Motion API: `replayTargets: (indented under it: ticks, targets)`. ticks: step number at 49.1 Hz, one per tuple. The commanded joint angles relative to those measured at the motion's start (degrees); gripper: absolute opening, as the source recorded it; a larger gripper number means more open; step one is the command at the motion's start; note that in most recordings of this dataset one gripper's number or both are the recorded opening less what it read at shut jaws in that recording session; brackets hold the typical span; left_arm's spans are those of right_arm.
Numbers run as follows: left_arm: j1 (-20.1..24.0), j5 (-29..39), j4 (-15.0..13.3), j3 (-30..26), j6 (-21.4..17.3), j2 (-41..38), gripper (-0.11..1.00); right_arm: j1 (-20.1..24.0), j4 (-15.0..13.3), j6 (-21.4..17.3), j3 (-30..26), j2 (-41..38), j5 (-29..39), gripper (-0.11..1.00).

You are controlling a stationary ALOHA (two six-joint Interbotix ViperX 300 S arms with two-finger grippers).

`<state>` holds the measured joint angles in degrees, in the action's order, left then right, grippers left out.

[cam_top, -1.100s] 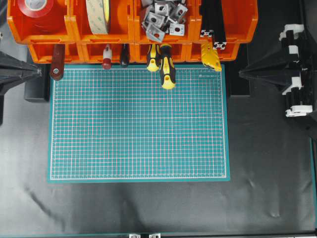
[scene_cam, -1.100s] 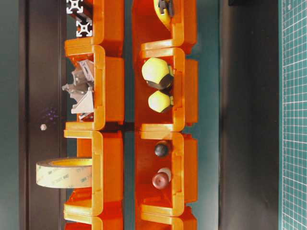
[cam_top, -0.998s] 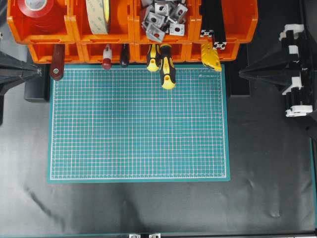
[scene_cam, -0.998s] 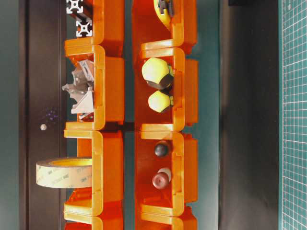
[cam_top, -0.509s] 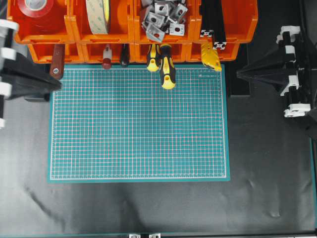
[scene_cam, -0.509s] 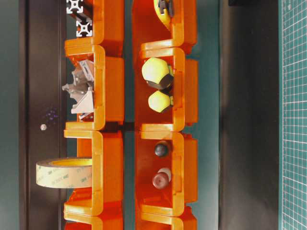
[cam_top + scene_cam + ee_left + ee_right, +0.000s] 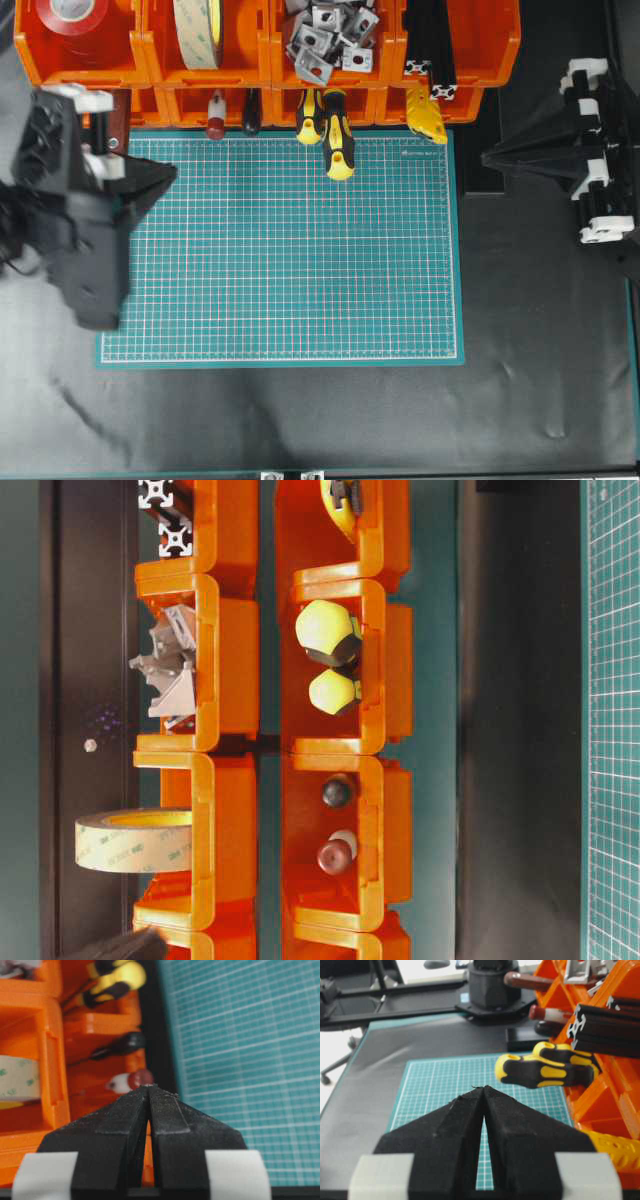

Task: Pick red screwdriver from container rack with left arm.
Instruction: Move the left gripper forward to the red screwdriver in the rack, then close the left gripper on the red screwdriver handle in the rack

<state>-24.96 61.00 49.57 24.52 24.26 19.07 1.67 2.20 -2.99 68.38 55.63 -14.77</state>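
Observation:
The red screwdriver (image 7: 215, 113) lies in a front bin of the orange container rack (image 7: 268, 60), its dark red cap sticking out toward the green mat. It also shows in the table-level view (image 7: 335, 854), in the left wrist view (image 7: 132, 1080) and in the right wrist view (image 7: 545, 1012). My left gripper (image 7: 172, 172) is shut and empty over the mat's left part, short of the rack; in the left wrist view (image 7: 150, 1088) its tip lies just before the red cap. My right gripper (image 7: 487, 153) is shut and empty at the right, off the mat (image 7: 484, 1088).
The same bin holds a black-handled screwdriver (image 7: 251, 112). Two yellow-and-black screwdrivers (image 7: 337, 140) stick out onto the green mat (image 7: 290, 260). A brown-red handle with a hole (image 7: 117, 118) sits by my left arm. Back bins hold tape rolls (image 7: 197, 30), metal brackets (image 7: 325, 35) and black extrusions (image 7: 432, 40).
My left arm has swung in from the left edge over the mat's left part. The right arm has barely shifted. The tools have not moved.

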Motion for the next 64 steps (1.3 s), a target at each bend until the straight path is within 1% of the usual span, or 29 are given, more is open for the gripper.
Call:
replayTargets:
  ticks: [1,3,7,12,16,30,38,52,55,57,61,64]
  targets:
    - [-2.37,4.31,7.38,-1.58,4.66,-3.96,0.0,0.26,0.09,-0.09,-1.49,0.18,0.79,0.0]
    - [-2.55,6.94,7.91,-2.02,5.01,-6.15,0.0,0.26,0.09,-0.09,-1.58,0.35,1.05,0.0]
    - [-2.46,10.81,8.0,-2.81,5.1,-10.72,0.0,0.26,0.0,-0.09,-1.58,0.7,1.32,0.0]
    - [-2.55,11.34,8.0,-3.69,5.54,-14.94,0.0,0.35,0.09,-0.09,-1.58,1.14,1.67,0.0]
    - [-2.37,11.34,8.0,-4.22,5.71,-16.52,0.0,0.35,0.0,0.0,-1.32,1.67,2.46,0.0]
    - [0.44,10.9,8.0,-5.98,5.71,-17.49,0.0,0.35,0.0,0.09,-0.35,3.43,4.57,0.0]
    - [0.62,9.14,7.82,-6.86,5.62,-17.75,0.0,0.44,-0.09,0.09,0.26,4.04,5.63,0.0]
    - [1.58,9.05,7.73,-6.33,5.62,-17.58,0.01,0.44,-0.09,0.53,0.79,4.75,6.33,0.0]
    - [2.11,8.96,7.73,-6.42,5.71,-17.58,0.06,0.44,-0.09,0.53,0.79,4.83,6.33,0.0]
    - [2.64,8.88,7.65,-6.42,5.71,-17.58,0.14,0.44,-0.09,0.53,0.79,4.83,6.33,0.0]
    - [3.43,8.61,7.65,-6.24,5.71,-17.58,0.37,0.44,-0.09,0.53,0.79,4.92,6.33,0.0]
    - [4.04,8.0,7.56,-5.8,5.71,-17.58,0.58,0.44,-0.09,0.62,0.88,4.92,6.33,0.0]
